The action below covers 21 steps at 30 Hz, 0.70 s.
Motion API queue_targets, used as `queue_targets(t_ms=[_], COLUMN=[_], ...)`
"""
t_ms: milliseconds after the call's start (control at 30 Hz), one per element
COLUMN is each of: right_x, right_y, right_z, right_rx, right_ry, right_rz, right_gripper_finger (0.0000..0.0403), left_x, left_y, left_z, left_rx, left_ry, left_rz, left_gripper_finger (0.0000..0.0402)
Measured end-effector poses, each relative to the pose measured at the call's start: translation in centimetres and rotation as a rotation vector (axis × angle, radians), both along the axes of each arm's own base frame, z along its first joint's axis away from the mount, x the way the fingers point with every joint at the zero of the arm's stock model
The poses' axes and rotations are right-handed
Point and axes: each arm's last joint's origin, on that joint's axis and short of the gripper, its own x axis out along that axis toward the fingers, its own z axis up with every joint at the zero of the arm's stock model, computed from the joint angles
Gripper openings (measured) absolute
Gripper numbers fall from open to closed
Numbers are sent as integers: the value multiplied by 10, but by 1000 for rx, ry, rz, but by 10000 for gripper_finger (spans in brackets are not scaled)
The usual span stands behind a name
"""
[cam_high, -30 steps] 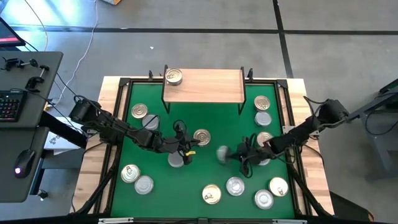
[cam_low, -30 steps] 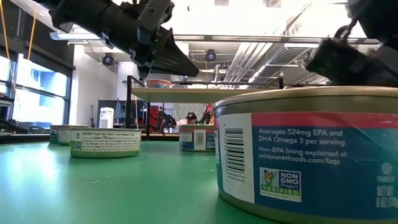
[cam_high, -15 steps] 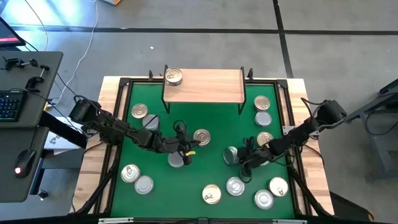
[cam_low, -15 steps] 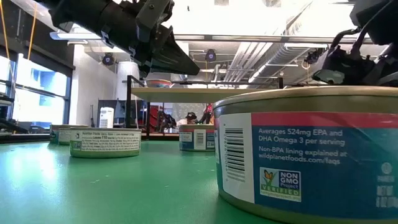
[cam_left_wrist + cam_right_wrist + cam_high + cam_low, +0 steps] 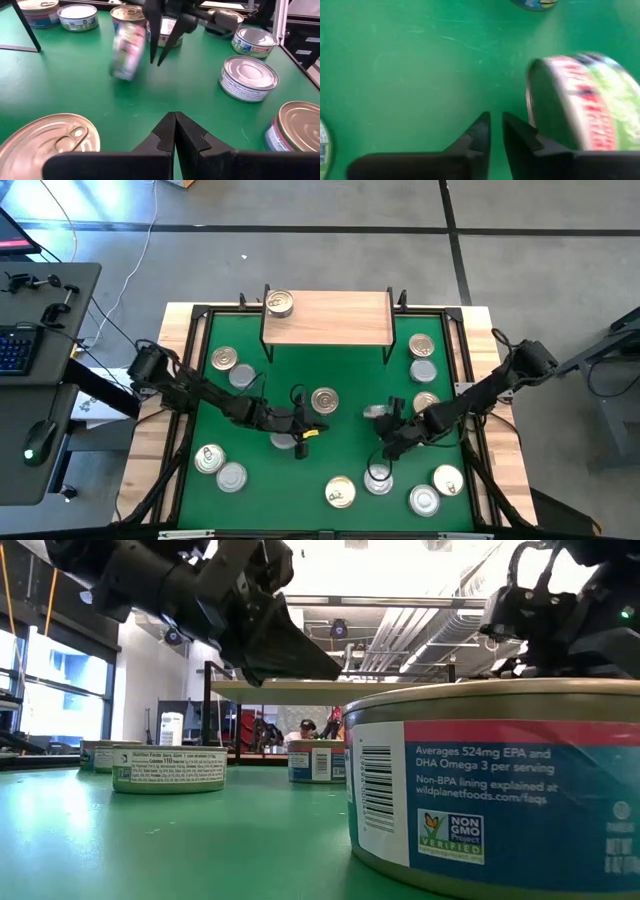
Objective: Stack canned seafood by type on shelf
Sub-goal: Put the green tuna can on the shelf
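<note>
Right gripper point(image 5: 385, 442) is standing with its fingers point(image 5: 482, 131) only slightly parted, holding nothing. A tin point(image 5: 585, 100) is tumbling on edge just beside the fingertips, free of them; the left wrist view shows it point(image 5: 126, 44) tilted over the green table point(image 5: 340, 455), which the high view only blurs point(image 5: 376, 412). Left gripper point(image 5: 175, 131) is sitting fully closed and empty near a gold-lidded tin point(image 5: 47, 136). Both arms are reaching inward, low over mid-table. The shelf point(image 5: 326, 318) is carrying one tin point(image 5: 280, 304).

high: overhead, downward | low: tabletop level | wrists: close, tabletop point(image 5: 330, 375)
</note>
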Motion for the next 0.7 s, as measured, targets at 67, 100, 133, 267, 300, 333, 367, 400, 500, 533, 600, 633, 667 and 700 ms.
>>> queue_targets(t_ms=[67, 100, 133, 267, 300, 333, 367, 400, 500, 533, 600, 633, 667, 700], right_x=[1, 0, 0, 1, 0, 0, 0, -1, -5, -7, -11, -12, -13, -14], right_y=[0, 0, 0, 0, 0, 0, 0, -1, -5, -7, -15, -20, -27, -33], right_z=[3, 4, 6, 12, 14, 16, 19, 22, 30, 30, 27, 24, 20, 16], right_rx=[-13, -20, -26, -48, -60, -75, -90, -104, -157, -190, -260, -276, -278, -271], right_ry=[21, 34, 45, 84, 102, 125, 149, 175, 256, 277, 309, 327, 339, 343], right_rz=[-1, -1, -1, 2, 6, 12, 17, 18, 8, 0, -16, -19, -29, -41], right_gripper_finger=[68, 80, 92, 135, 144, 153, 161, 168, 188, 193, 200, 202, 203, 203], left_x=[1, 2, 2, 2, 2, 2, 2, 2, 2, 2, 2, 2, 2, 2], left_y=[0, -1, -1, -1, -1, -1, -1, -1, -1, -1, -1, -1, -1, -1], left_z=[-3, -5, -5, -5, -5, -5, -5, -5, -5, -5, -5, -5, -5, -5], left_rx=[0, -2, -1, -2, -1, -2, -2, -2, -1, -2, -1, -1, -1, -1], left_ry=[-2, -5, -2, -5, -5, -5, -6, -6, -5, -6, -5, -5, -6, -5], left_rz=[0, 0, 0, 1, 0, 0, 0, 0, 0, 0, 0, 0, 0, 0], left_gripper_finger=[0, 0, 0, 0, 0, 0, 0, 0, 0, 0, 0, 0, 0, 0])
